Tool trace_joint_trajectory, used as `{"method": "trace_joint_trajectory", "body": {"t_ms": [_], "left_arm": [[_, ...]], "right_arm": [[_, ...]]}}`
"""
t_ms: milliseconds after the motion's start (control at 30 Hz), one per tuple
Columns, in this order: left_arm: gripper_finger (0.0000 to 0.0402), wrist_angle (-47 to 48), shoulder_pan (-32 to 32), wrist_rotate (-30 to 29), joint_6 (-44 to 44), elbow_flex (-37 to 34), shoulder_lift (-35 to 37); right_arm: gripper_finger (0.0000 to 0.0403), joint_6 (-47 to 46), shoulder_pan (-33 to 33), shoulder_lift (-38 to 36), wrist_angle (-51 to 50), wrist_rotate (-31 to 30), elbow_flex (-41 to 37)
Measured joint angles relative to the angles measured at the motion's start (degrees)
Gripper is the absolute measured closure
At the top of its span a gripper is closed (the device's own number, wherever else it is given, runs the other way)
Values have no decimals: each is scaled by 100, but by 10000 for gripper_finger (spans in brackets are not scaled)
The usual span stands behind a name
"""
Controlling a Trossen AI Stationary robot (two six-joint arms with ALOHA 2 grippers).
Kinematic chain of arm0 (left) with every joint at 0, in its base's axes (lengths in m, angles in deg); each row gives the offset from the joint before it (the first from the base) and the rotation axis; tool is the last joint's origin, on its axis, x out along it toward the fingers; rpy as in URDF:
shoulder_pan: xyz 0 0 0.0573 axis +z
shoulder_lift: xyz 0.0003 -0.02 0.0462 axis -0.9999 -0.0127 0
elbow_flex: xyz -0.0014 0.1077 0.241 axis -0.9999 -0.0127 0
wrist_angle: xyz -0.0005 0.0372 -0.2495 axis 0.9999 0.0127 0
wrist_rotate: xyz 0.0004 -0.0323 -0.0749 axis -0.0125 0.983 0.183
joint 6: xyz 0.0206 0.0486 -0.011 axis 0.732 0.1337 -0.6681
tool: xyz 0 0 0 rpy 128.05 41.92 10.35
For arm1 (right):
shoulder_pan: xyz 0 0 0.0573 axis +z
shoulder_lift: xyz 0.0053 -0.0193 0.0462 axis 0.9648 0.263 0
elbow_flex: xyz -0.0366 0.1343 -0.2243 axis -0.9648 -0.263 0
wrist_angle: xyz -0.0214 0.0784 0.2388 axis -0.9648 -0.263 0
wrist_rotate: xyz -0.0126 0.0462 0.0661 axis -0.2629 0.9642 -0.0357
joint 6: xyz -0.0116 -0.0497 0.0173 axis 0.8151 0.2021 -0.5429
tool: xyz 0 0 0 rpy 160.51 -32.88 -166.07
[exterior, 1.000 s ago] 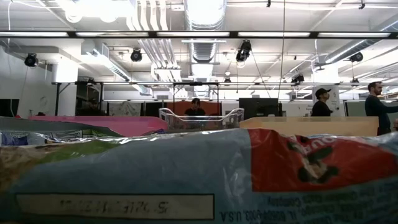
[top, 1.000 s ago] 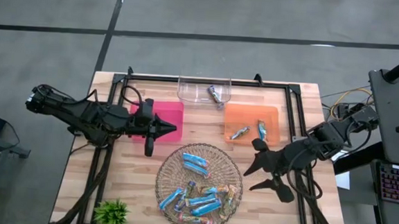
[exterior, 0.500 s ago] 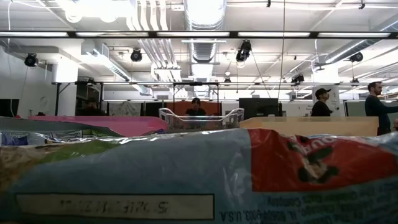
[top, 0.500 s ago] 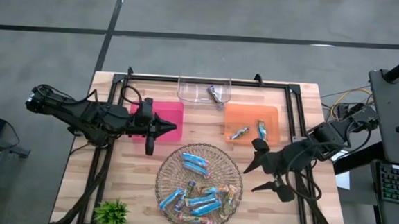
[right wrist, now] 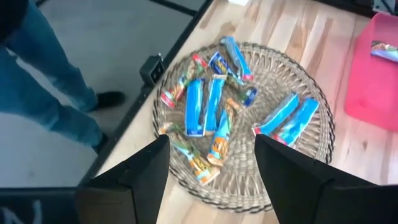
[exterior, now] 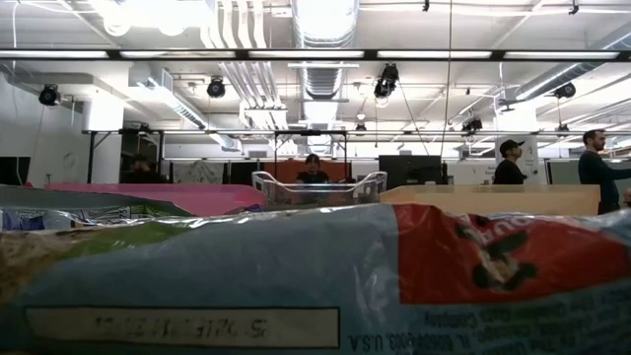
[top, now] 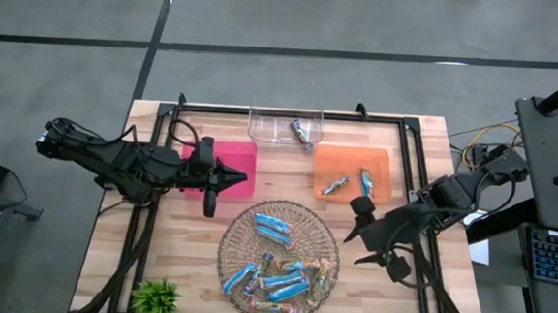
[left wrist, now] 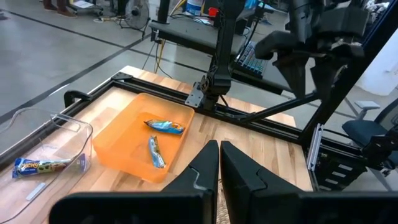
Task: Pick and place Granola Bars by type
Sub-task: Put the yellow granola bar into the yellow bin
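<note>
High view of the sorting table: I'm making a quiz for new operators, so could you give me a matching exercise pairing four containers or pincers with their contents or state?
Column one:
1. orange plastic tray
2. clear plastic bin
3. round wire basket
4. right pincer

Column two:
A. heaped with mostly blue wrapped bars
B. open, empty, beside the basket
C. holds two bars
D. holds one bar

Pairs: 1-C, 2-D, 3-A, 4-B
</note>
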Motion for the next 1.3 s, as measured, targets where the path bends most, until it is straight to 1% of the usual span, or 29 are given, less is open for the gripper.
{"method": "trace_joint_trajectory", "body": {"t_ms": [133, 333, 567, 733, 967, 1100, 1300], "left_arm": [[402, 2, 4, -31, -32, 0, 0], [402, 22, 4, -43, -49, 0, -2], [402, 41, 2, -42, -51, 0, -2], [402, 134, 2, -42, -54, 0, -2], [402, 299, 2, -44, -199, -1, -2], [402, 304, -2, -42, -199, 0, -4], [402, 310, -2, -42, -188, -2, -4]], "right_arm": [[173, 182, -2, 180, -24, -3, -10], [160, 360, -4, 731, -24, 0, 36], [151, 930, 0, 1210, -127, 43, 142], [157, 1149, 0, 1401, -168, 69, 154], [164, 1173, 1, 1570, -252, 444, 156], [165, 1222, 2, 1620, -327, 495, 160], [165, 1574, 2, 1717, -499, 499, 158]]}}
